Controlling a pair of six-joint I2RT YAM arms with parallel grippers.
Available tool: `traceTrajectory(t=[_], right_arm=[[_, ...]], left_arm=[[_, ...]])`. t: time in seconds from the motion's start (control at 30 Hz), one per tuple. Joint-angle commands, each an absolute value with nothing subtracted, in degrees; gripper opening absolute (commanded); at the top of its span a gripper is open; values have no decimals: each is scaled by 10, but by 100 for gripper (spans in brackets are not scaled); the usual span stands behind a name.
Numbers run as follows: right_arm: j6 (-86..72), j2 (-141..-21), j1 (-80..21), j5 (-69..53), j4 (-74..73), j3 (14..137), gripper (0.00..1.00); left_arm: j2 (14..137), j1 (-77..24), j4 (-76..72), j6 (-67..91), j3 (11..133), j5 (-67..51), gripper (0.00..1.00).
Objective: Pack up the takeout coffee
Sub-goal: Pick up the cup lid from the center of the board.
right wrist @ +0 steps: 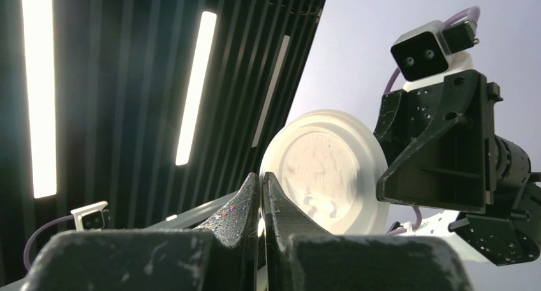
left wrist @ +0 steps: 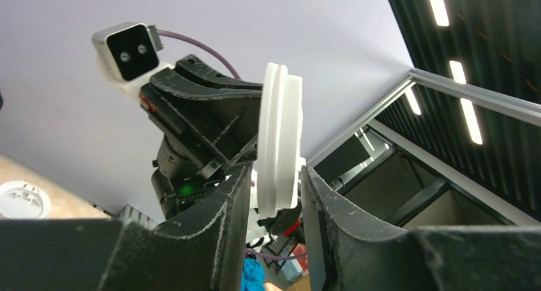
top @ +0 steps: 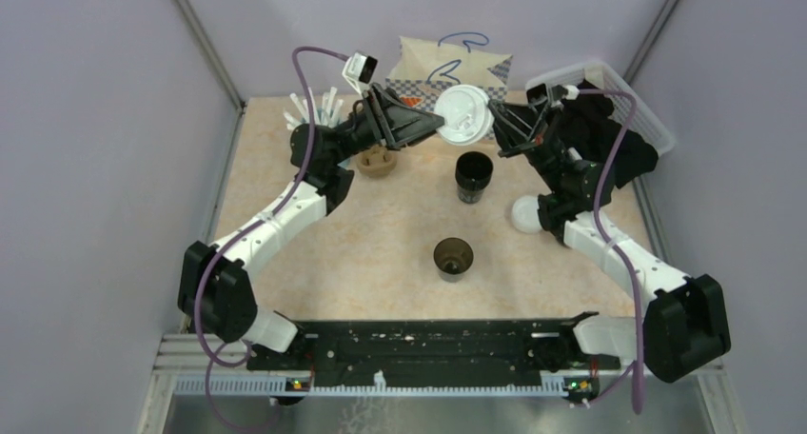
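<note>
A round white sip lid hangs in the air at the back of the table, between both grippers. My right gripper is shut on its right rim; the lid shows broad behind its fingers. My left gripper brackets the lid edge-on, with a slim gap on each side. Two takeout coffee cups, black with no lids on, stand below: one under the lid and one nearer me. A second white lid lies by the right arm.
A brown pulp carrier sits under the left arm. The cup of white straws stands at the back left, a paper bag at the back centre, and a white basket at the back right.
</note>
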State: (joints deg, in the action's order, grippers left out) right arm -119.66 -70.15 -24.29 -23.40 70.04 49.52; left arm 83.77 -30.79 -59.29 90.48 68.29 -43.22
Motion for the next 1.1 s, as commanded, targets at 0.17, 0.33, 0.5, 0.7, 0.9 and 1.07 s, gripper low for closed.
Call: traceTrajectory(t=[0.17,0.33,0.5,0.7,0.9,1.07], right_arm=[[-1222,-688,-248,-225,713,485,3],[-1211,-679,-248,-225,699,472,11],[-1189,-668,-244,-236,673,464,27],[-1153,-655,-232,-277,618,460,42],[-1067,-625,-214,-334,493,469,60],[-938,-613,-210,-397,324,507,68]], left_arm=[[814,-305,-562,877,690,-437,35],[809,-301,-564,885,677,-438,31],[801,-294,-564,892,661,-440,26],[801,-293,-545,894,646,-464,24],[799,-293,-538,902,619,-490,24],[800,-293,-523,899,596,-522,24]])
